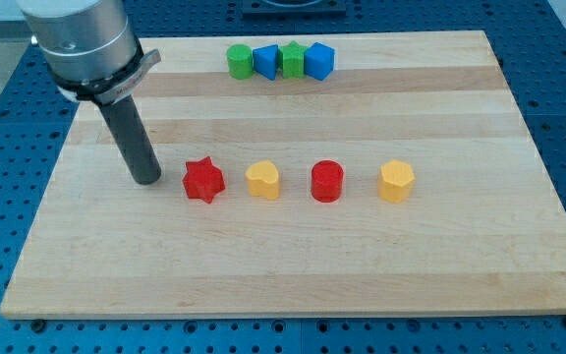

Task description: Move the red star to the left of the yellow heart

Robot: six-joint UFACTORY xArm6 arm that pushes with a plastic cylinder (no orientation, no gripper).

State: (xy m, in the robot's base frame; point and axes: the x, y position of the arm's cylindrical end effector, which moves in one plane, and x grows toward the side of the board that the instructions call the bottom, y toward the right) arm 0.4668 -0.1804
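Across the middle of the wooden bench [293, 256], camera view, four blocks lie in a row, none touching another. From the view's left these are a red star [203, 180], a yellow heart [262, 181], a red cylinder [327, 181] and a yellow hexagon [396, 181]. The red star thus sits just beside the yellow heart, on its left in the view. My tip [147, 179] rests on the bench just left of the red star, with a narrow gap showing between them; the dark rod rises from it toward the view's top left. No claw is fitted, so no claw state can be told. Near the view's top edge, four blocks stand packed side by side: a green cylinder [239, 60], a blue triangle [264, 61], a green star [292, 59] and a blue cube [318, 61].
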